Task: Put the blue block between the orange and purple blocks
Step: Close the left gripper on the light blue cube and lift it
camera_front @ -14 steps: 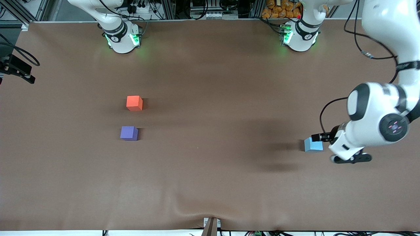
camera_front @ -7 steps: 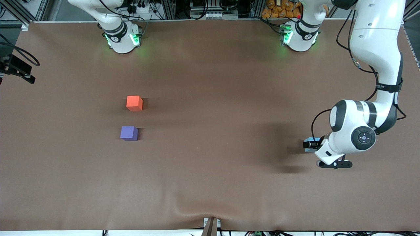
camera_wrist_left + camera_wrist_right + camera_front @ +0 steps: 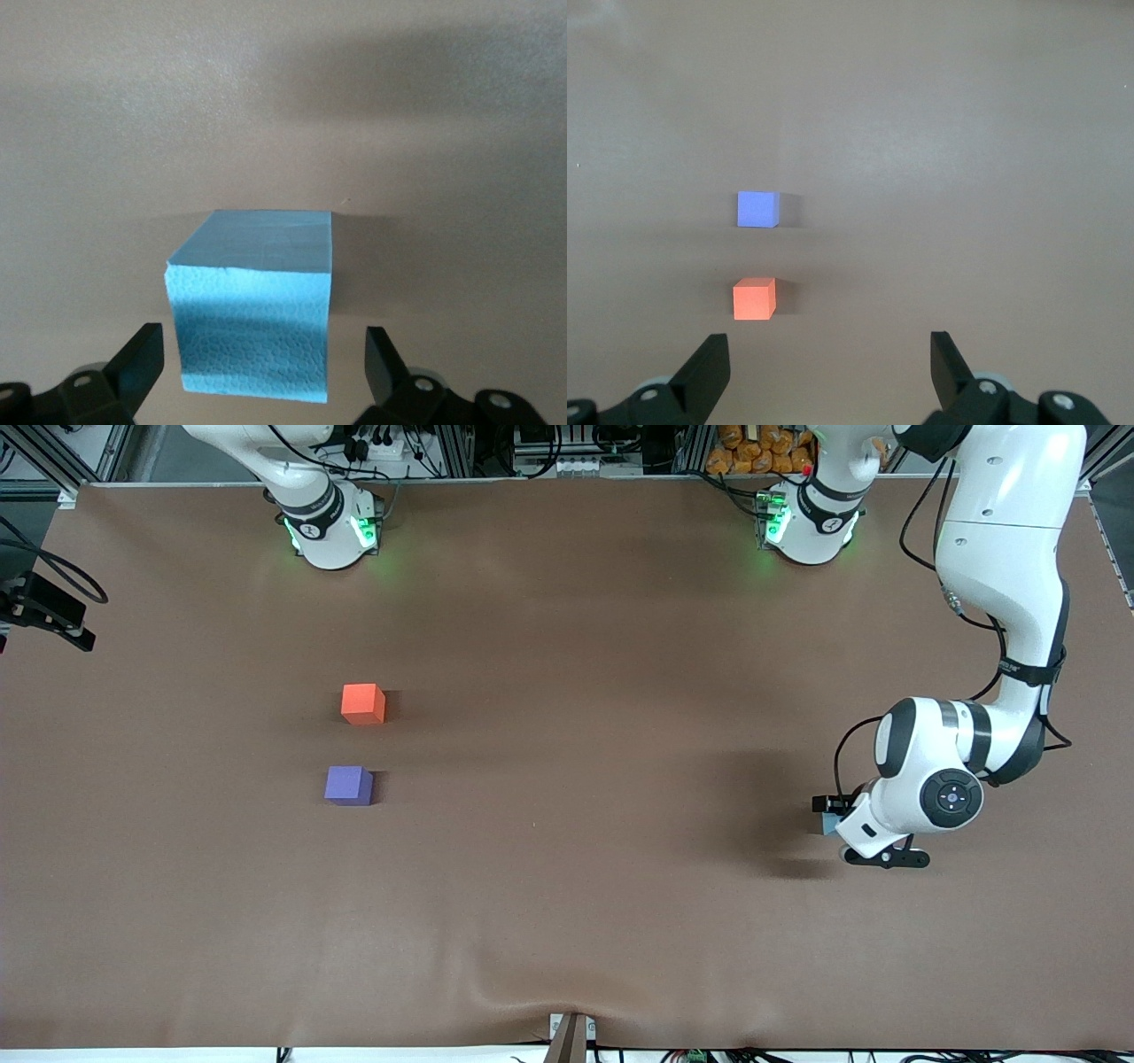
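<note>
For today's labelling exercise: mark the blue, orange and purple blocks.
blue block (image 3: pixel 257 305): left wrist view, textured side face.
orange block (image 3: pixel 362 702): front view, top face.
purple block (image 3: pixel 347 784): front view, top face.

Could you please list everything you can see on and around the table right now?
Blue block: one, light sky-blue, on the table toward the left arm's end, between the open fingers of the left hand.
Orange block: one, orange-red, toward the right arm's end, farther from the front camera than the purple block.
Purple block: one, violet-purple, beside the orange block with a gap between them.
Table: one, brown cover.
Left hand: one, black fingers, low around the blue block, open.
Right hand: one, black fingers, open, waiting high over the table, out of the front view.
</note>
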You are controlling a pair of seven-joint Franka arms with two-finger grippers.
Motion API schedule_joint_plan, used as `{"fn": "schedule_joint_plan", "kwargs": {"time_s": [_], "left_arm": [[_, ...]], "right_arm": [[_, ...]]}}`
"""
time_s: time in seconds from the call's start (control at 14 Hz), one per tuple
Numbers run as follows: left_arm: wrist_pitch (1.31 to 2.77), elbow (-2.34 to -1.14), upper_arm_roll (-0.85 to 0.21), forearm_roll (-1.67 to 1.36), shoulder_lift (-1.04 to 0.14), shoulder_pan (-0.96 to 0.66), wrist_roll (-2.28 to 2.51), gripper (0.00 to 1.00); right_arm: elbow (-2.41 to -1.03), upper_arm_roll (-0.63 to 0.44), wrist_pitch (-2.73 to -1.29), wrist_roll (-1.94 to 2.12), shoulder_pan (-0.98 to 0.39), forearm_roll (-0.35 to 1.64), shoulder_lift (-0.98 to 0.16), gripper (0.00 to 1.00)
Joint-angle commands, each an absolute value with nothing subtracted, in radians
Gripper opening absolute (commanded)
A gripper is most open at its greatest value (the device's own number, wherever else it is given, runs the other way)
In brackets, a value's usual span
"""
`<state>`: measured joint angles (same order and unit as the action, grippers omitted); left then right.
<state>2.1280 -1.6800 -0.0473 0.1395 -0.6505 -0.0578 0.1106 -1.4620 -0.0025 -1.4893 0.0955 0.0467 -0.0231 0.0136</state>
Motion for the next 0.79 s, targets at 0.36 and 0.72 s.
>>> {"fn": "schedule_joint_plan", "kwargs": {"time_s": [0.36, 0.72], "left_arm": [[2.181, -1.678, -0.058, 0.192, -0.635, -0.077, 0.092, 0.45], [2.065, -1.683, -0.211, 0.179, -0.525, -0.106, 0.256, 0.45]], "right_arm": [[-1.448, 0.009, -1.479, 0.101, 0.063, -0.023, 0.008, 1.00], [-1.448, 0.009, -1.479, 0.101, 0.064, -0.023, 0.008, 1.00]]}}
